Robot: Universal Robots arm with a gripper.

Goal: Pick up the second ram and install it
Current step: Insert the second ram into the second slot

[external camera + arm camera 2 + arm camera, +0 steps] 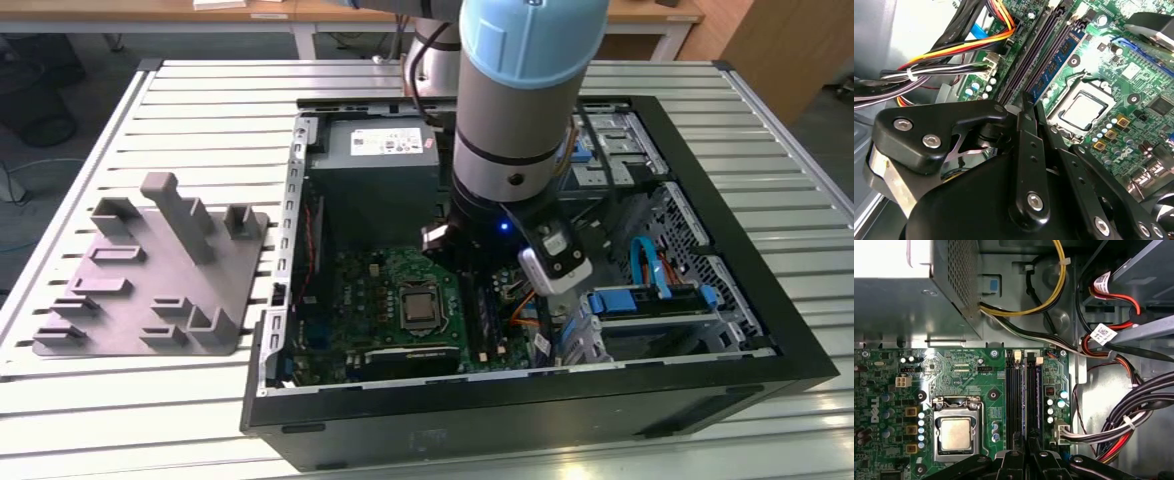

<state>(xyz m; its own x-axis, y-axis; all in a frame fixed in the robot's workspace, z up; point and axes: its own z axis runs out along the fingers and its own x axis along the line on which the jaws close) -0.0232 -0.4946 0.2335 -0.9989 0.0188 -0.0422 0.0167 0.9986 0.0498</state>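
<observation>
Slatted metal worktop point(200, 400), open computer case point(747, 330) lying flat on it, case filling the exterior view's right half. Grey block with posts point(154, 270) sits at about 9 o'clock from the case, its posts bare.

The arm point(521, 110) reaches straight down into the case over the motherboard point(387, 300), wrist at roughly 3 o'clock from the processor socket point(420, 308).

In the first wrist view the black memory slots point(1021, 400) run lengthwise just beside the socket point(955, 432), with the pincer point(1026, 460) directly over their near end. Its fingers point(1015, 462) stand close together, apparently clenched on a thin edge I take to be the second ram.

In the second wrist view a blue-green stick point(1056, 62) lies along the slot nearest the socket, at 12 o'clock from the pincer point(1026, 107). I cannot say whether it is the one being held or one already seated.

Judgement: the install step is in hand, stick down at the slots. Next move calls for a square, even downward press so both end latches catch, and for keeping clear of the cable bundle point(1124, 425) at 3 o'clock.
</observation>
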